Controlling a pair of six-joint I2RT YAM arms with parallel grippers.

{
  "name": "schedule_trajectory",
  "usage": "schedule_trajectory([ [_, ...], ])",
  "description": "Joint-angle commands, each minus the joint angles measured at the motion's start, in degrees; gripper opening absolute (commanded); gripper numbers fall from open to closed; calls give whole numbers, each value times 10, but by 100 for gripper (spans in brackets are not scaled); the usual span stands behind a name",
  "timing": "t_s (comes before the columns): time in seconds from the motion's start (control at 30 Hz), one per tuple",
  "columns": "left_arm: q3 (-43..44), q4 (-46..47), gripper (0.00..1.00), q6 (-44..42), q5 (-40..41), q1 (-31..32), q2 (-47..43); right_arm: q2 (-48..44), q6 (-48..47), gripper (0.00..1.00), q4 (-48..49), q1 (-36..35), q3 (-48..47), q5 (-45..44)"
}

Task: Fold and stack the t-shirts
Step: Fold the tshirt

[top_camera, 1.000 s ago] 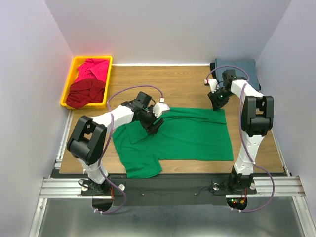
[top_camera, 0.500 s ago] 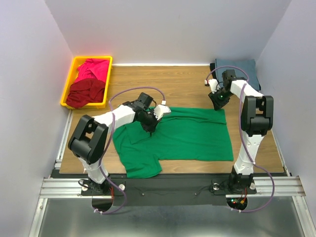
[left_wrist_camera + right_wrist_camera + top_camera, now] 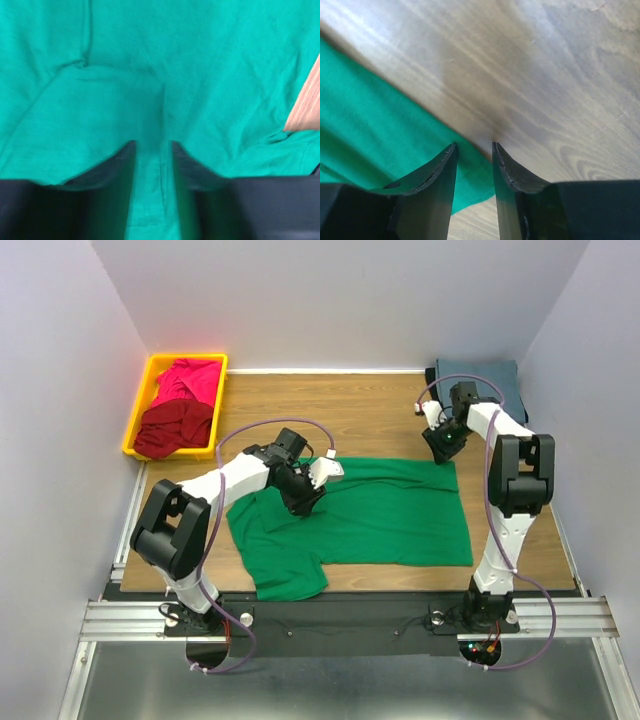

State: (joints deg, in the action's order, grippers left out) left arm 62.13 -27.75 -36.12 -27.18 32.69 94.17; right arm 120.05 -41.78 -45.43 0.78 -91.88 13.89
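Note:
A bright green t-shirt [image 3: 380, 520] lies spread flat across the middle of the wooden table. My left gripper [image 3: 305, 502] is down on its left chest area. In the left wrist view the left gripper [image 3: 153, 145] stands narrowly open, with a raised crease of green cloth [image 3: 200, 75] between the fingers. My right gripper [image 3: 438, 448] is at the shirt's far right corner. In the right wrist view the right gripper [image 3: 474, 146] is narrowly open, and the corner of the green shirt [image 3: 365, 110] lies flat between the fingers. Magenta pink [image 3: 192, 380] and dark red [image 3: 175, 428] shirts lie in the bin. A folded slate blue-grey shirt [image 3: 490, 380] lies at the far right. No black shirt shows clearly.
The yellow plastic bin [image 3: 137, 420] stands at the far left corner. Bare table [image 3: 350, 410] runs behind the green shirt, and it also shows in the right wrist view [image 3: 545, 75]. White walls close in on three sides.
My left gripper has shifted slightly left and towards the near edge over the green shirt. My right gripper has barely moved. The shirt lies as before.

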Motion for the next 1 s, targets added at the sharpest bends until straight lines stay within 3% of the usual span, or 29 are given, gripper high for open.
schedule_trajectory([
  [0.0,1,-28,52,-25,-31,4,-9,-80,-33,41,10,5,20,12],
  [0.3,41,-14,53,-1,-73,-11,-25,-210,-123,39,-45,-2,96,53],
  [0.4,47,12,53,29,-87,-38,2,-234,-144,39,-47,-39,139,43],
  [0.67,73,61,56,108,-138,-117,59,-229,-125,35,9,-126,186,10],
  [0.97,76,73,56,108,-130,-132,102,-203,-108,30,37,-192,203,-9],
])
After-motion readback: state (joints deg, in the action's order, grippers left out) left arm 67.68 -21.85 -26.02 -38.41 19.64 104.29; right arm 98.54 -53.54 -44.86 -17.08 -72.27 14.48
